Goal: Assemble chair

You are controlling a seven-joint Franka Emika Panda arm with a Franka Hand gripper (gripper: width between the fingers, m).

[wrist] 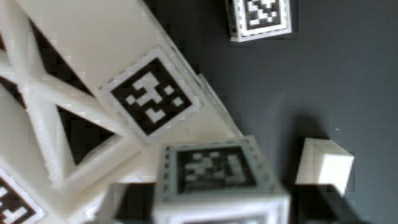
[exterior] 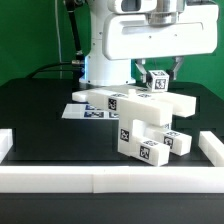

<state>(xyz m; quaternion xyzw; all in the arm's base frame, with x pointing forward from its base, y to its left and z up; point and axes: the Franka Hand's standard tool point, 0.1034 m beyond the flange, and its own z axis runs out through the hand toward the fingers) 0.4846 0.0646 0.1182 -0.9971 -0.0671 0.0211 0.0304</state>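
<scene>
— Being asked first: where is the hand being kept, and what is being carried in it?

— The gripper (exterior: 158,76) is being held over the far side of the table (exterior: 40,120), toward the exterior view's right. Its fingers are being kept narrow, closed on a small tagged block (exterior: 158,84). In the wrist view that block is being shown clamped between the fingers, just above the long slotted piece (exterior: 115,100).

— How much of the chair is being counted as done?

— Most of it is being credited. Seat, back and legs are being shown joined as one body. The long slotted piece is the chair's back, held up off the table by the seat. The seat and legs are nearer, joined to the back. The marker board (exterior: 82,112) is being left out of the count, as are the border rails (exterior: 100,180).

— What is being judged as outstanding?

— Only the last small blocks. The held block is being judged not yet seated. The near seat and legs are being judged as already fitted. The work is being rated as at a late stage.
</scene>
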